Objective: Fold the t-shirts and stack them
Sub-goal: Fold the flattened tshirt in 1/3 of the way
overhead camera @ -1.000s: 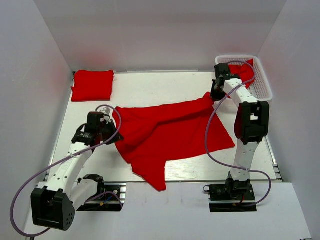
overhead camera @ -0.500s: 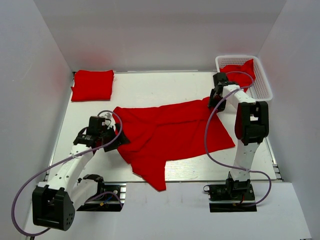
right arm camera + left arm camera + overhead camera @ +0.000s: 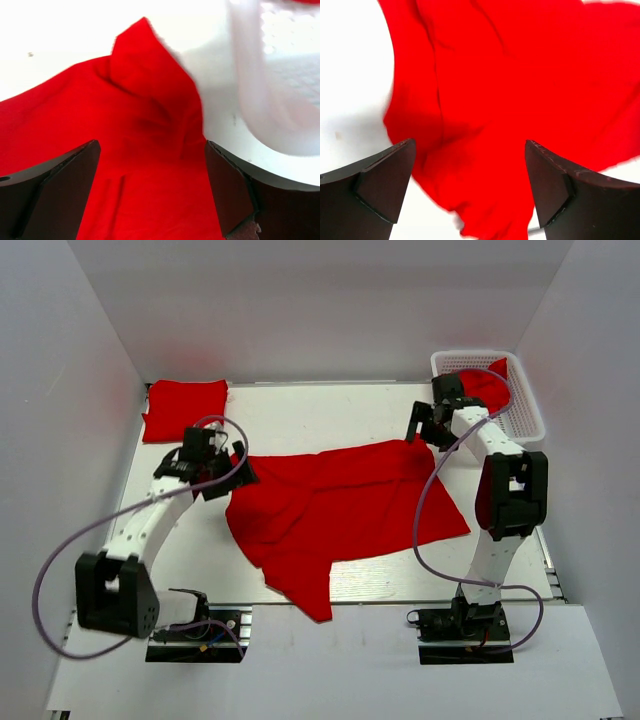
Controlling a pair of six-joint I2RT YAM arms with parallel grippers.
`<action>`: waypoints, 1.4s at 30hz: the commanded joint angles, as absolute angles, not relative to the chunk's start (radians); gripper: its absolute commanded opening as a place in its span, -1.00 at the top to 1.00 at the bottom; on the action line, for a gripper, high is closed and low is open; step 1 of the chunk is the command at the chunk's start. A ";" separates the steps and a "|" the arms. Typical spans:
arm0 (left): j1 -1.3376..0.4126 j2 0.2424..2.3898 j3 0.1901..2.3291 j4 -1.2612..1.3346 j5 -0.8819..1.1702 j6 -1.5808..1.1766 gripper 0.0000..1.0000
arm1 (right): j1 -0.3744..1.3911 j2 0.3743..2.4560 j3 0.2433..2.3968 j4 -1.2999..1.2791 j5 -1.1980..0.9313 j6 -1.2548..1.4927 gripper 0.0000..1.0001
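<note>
Top view: flat t-shirt lies spread and rumpled across the middle of the tabletop, one tail running to the lower edge near centre. Folded t-shirt sits in the upper left corner, well apart from the flat one. Third t-shirt is bunched inside the white mesh basket at upper right. Left tool is at the flat t-shirt's upper left corner, jaws spread, nothing pinched. Right tool is at its upper right corner, just beside the basket, jaws also spread and empty.

Left wrist view: left tool fingers stand wide apart at the bottom of the frame. Flat t-shirt fills the centre and right with creases running top to bottom; bare tabletop shows on the left. No cloth between the fingers. Cloth edge is slightly blurred.

Right wrist view: right tool fingers are wide apart at the bottom. Flat t-shirt shows a pointed corner peaking up centre-left, cloth spreading down to the lower left. Basket wall is at upper right, blurred, near the corner; can't tell whether they touch. White tabletop runs across the top. Nothing gripped.
</note>
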State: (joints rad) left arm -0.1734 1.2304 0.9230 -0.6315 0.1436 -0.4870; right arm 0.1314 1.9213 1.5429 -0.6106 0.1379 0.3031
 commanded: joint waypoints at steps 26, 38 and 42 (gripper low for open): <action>-0.156 1.911 1.288 -0.471 -0.173 -0.521 0.25 | 0.183 2.265 1.799 -0.463 -0.094 0.276 -0.81; -0.147 2.186 1.548 -0.661 -0.261 -0.563 0.94 | 0.164 2.324 1.807 -0.443 0.165 0.434 -0.81; -0.147 2.262 1.658 -0.686 -0.276 -0.563 1.00 | 0.146 2.342 1.839 -0.431 0.196 0.462 -0.81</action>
